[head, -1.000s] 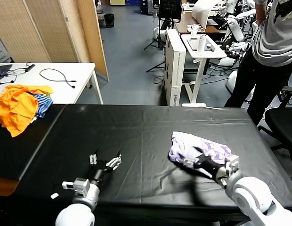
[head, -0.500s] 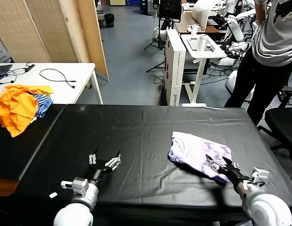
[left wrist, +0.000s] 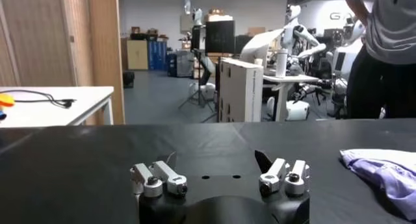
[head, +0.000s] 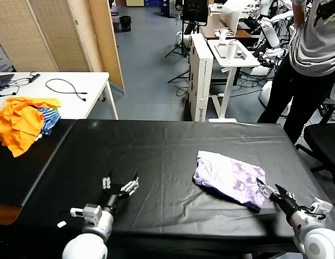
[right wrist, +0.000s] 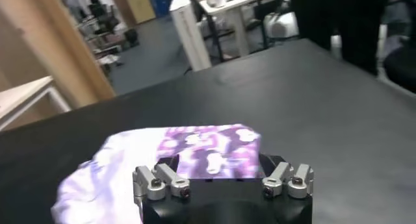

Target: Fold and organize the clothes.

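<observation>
The pale lavender T-shirt (head: 228, 177) lies in a folded bundle on the black table (head: 167, 145) at the right, its purple printed figures facing up. It also shows in the right wrist view (right wrist: 175, 154) and at the edge of the left wrist view (left wrist: 383, 170). My right gripper (head: 273, 191) is open and empty, just off the bundle's near right corner, low over the table. My left gripper (head: 121, 185) is open and empty over bare table at the near left, far from the shirt.
Bright orange garments (head: 19, 121) with a blue-and-white striped one (head: 48, 118) lie piled at the far left. A white table (head: 54, 91) with a cable stands behind. A person (head: 313, 59) stands at the far right beside a black chair (head: 324, 143).
My right gripper has drawn back toward the near right, off the bundle. The shirt lies as it did. The left arm has not moved.
</observation>
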